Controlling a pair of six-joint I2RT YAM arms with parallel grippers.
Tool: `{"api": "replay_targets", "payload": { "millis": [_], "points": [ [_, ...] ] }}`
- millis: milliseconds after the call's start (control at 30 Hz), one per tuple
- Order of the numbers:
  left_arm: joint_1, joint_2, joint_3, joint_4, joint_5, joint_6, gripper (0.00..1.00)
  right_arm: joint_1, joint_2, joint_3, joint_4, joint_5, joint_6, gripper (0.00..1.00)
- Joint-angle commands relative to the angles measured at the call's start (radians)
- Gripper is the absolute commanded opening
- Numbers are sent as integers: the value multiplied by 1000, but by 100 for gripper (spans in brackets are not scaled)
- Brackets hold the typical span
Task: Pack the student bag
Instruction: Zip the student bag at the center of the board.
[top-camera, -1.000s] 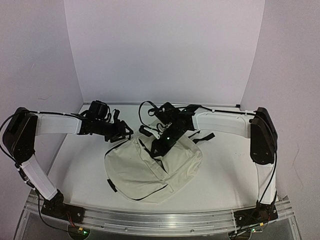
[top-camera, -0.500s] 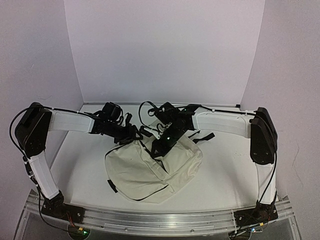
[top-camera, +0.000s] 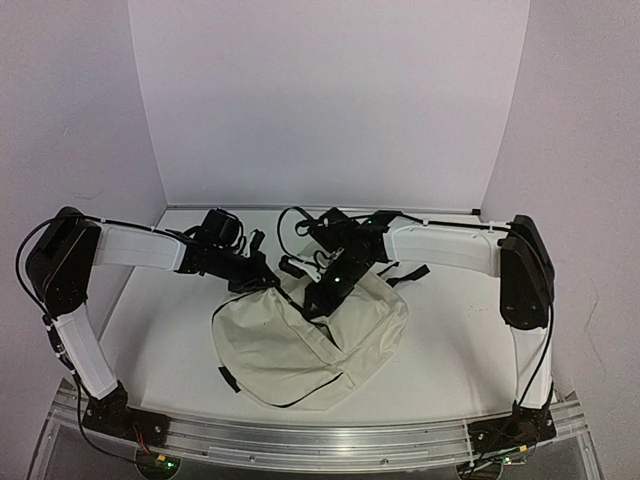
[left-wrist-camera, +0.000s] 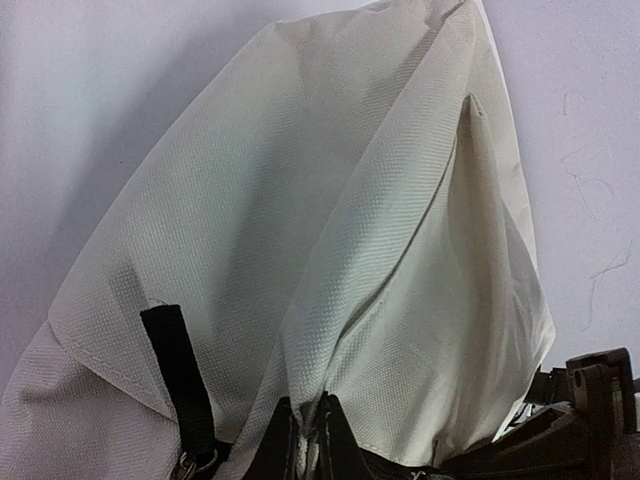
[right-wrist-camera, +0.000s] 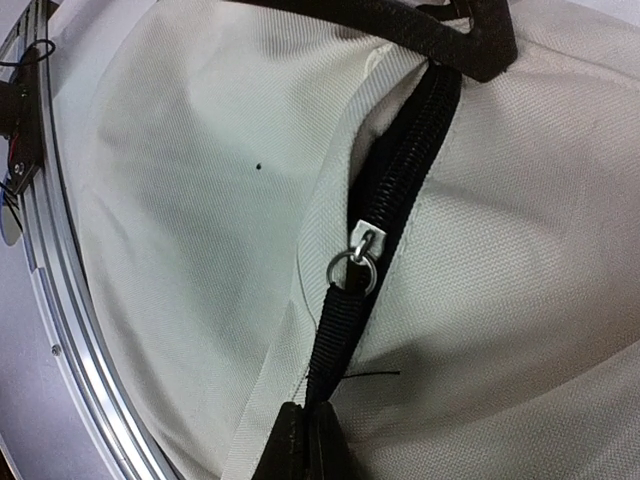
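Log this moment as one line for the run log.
left gripper: shut on student bag fabric | right gripper: shut on zipper pull | bag: lying on table

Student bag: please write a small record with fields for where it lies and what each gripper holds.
bag: cream student bag, lying on the table
left gripper: shut on a fold of the bag's fabric
right gripper: shut on the black zipper pull strap
zipper: how far open, cannot tell
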Motion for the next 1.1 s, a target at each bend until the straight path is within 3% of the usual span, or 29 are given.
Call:
{"api": "replay_targets", "payload": {
  "millis": [0,467,767,1067],
  "points": [
    [74,-61,-24,26,-67,-38,0,8,-85,-78,-76,-30,-17,0],
    [156,-66,-17,-4,-116,-35,0,9,-250,-289,-120,-54,-64,0],
    [161,-123,-25,-45,-125,-3,0,-26,-214,-228,-137,-76,-56,0],
    [215,-143,-54,-52,-141,-15,0,-35,-307,-343,-156,-75,-75,0]
  ]
}}
